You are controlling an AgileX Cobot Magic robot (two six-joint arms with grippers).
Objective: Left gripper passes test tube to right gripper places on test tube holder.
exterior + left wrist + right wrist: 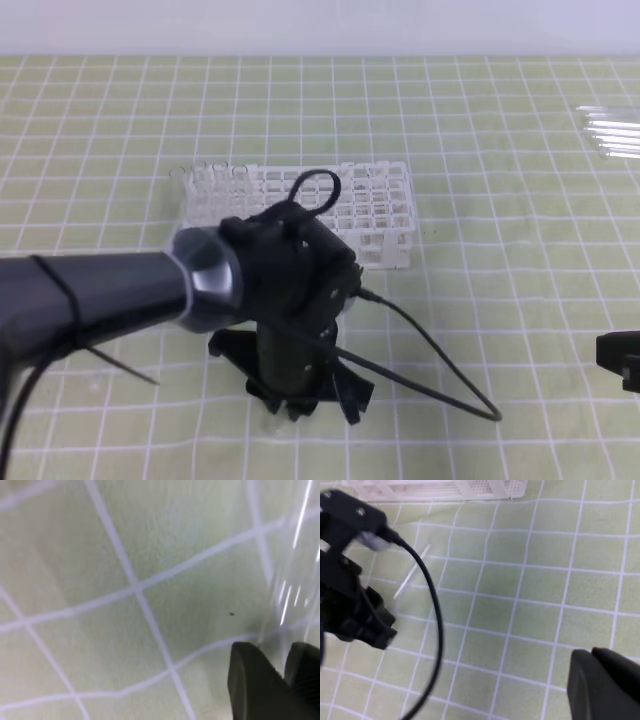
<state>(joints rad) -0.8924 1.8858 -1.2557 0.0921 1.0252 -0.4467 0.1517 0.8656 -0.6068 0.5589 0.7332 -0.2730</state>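
My left gripper points straight down at the green grid mat, in front of the white test tube holder. In the left wrist view its fingers stand nearly together, and the clear test tube runs out from the narrow gap between them, low over the mat. From the right wrist view the test tube slants up and away from the left gripper. My right gripper waits at the right edge, far from the tube, its fingertips pressed together and holding nothing.
Several spare glass tubes lie at the far right of the mat. A black cable loops from the left wrist across the mat toward the right. The holder has clear tubes standing in its left rows.
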